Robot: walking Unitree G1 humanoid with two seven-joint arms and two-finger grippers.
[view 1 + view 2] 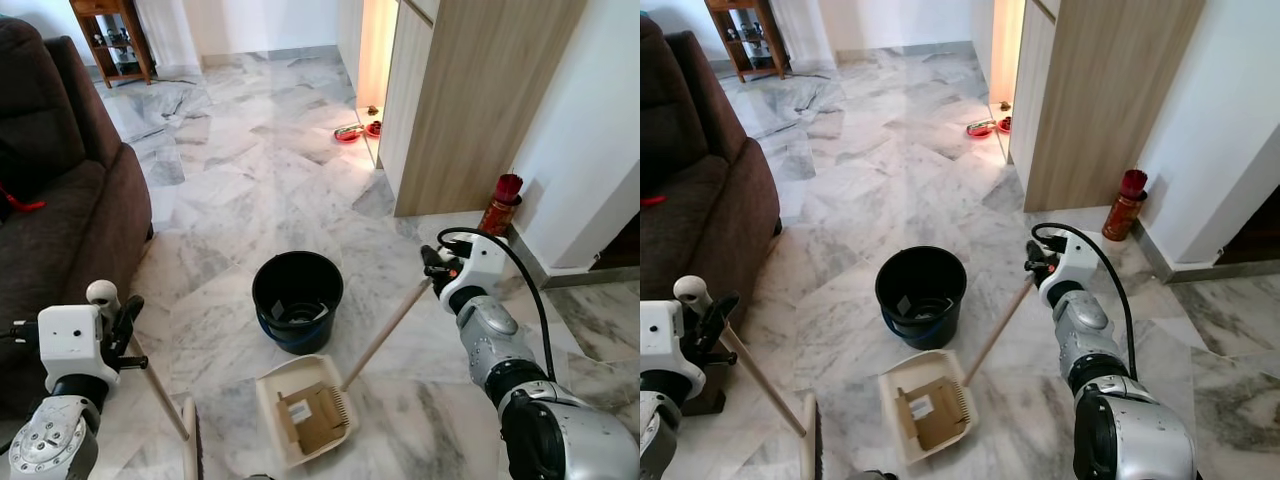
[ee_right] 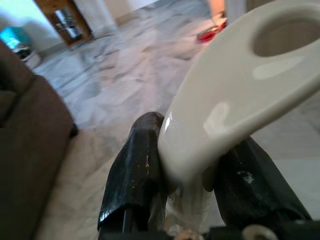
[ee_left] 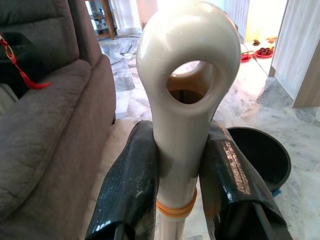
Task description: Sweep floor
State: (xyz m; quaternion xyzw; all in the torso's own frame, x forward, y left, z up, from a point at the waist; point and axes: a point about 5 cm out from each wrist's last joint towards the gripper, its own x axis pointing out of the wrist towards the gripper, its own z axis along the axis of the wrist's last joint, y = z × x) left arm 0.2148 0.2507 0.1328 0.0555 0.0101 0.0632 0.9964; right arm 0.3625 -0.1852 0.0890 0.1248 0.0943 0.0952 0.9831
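My left gripper (image 3: 180,175) is shut on the cream top of a broom handle (image 3: 187,95), just below its hanging hole. The stick (image 1: 160,390) slants down to the broom head (image 1: 190,445) at the bottom edge, beside the sofa. My right gripper (image 1: 440,268) is shut on the cream end of a dustpan's long handle (image 1: 385,335). The cream dustpan (image 1: 268,395) rests on the marble floor in front of me with brown cardboard scraps (image 1: 312,418) in it. A black bucket (image 1: 335,275) stands just beyond the pan.
A brown sofa (image 1: 60,220) runs along the left. A tall wooden cabinet (image 1: 470,100) stands on the right, with a red canister (image 1: 500,205) by the wall and red bowls (image 1: 348,133) beyond it. A wooden shelf (image 1: 115,35) is far back left.
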